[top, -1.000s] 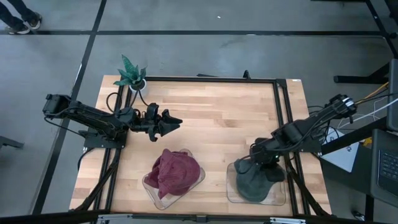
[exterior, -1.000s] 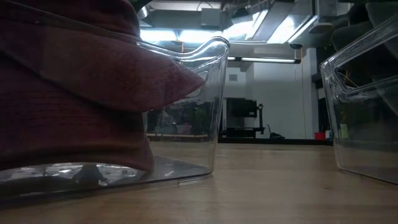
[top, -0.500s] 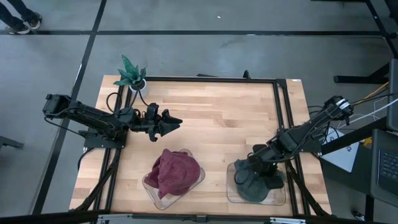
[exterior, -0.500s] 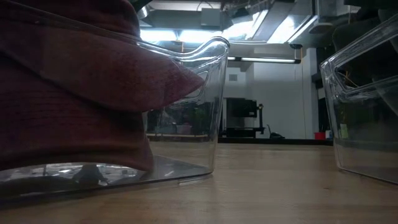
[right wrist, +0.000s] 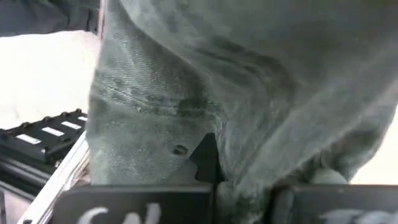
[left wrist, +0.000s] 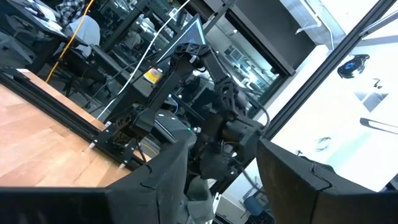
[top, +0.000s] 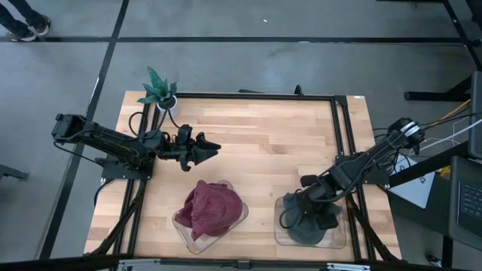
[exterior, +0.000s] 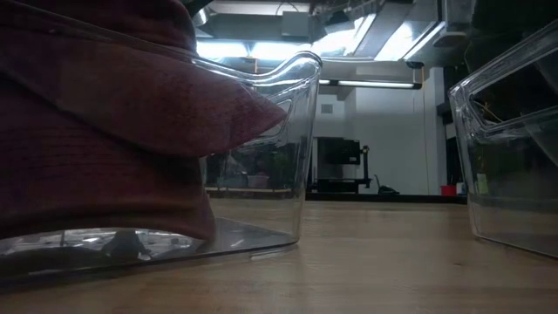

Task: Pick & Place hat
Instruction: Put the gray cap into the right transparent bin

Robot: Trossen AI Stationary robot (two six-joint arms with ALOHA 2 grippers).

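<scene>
Right pincer (top: 295,218) down on grey hat (top: 307,226), clear tray (top: 340,239)

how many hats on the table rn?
2. A maroon hat sits in the clear bin at front centre-left; a grey hat sits in the clear bin at front right, with the right gripper down on it. None seen elsewhere.

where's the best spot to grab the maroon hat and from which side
Probably a raised fold at the top of the maroon hat, coming straight down from above. It sits crumpled in a clear bin whose walls block its sides, and the soft cloth humps above the rim. The left end effector hovers nearby.
</scene>
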